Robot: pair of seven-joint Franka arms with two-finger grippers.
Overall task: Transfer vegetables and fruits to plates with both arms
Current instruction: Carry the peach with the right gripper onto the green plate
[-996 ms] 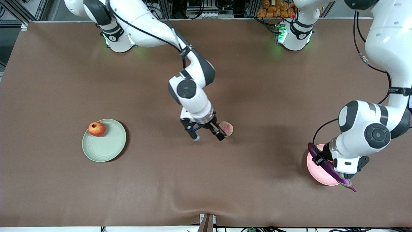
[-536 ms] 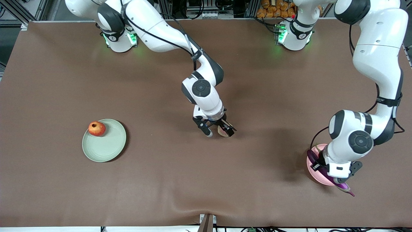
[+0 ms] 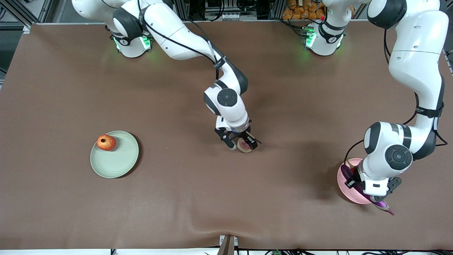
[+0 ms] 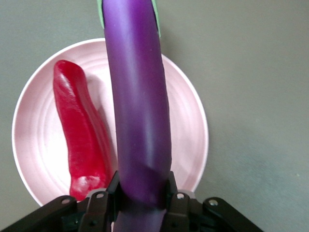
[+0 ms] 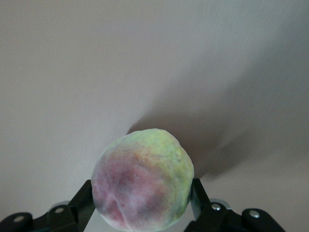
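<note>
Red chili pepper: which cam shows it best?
Left wrist view. The red chili pepper lies in full on the pink plate, beside the eggplant that the left gripper holds over it. In the front view the left arm covers the pepper. The right wrist view shows only the peach.

High front camera faces me across the table (image 3: 141, 212); my wrist cameras look down close, sharing its fruit and plate.

bare brown counter (image 3: 177, 198) lay open between the pale green round plate (image 3: 115, 161) and pale pink round plate (image 3: 345, 186).
</note>
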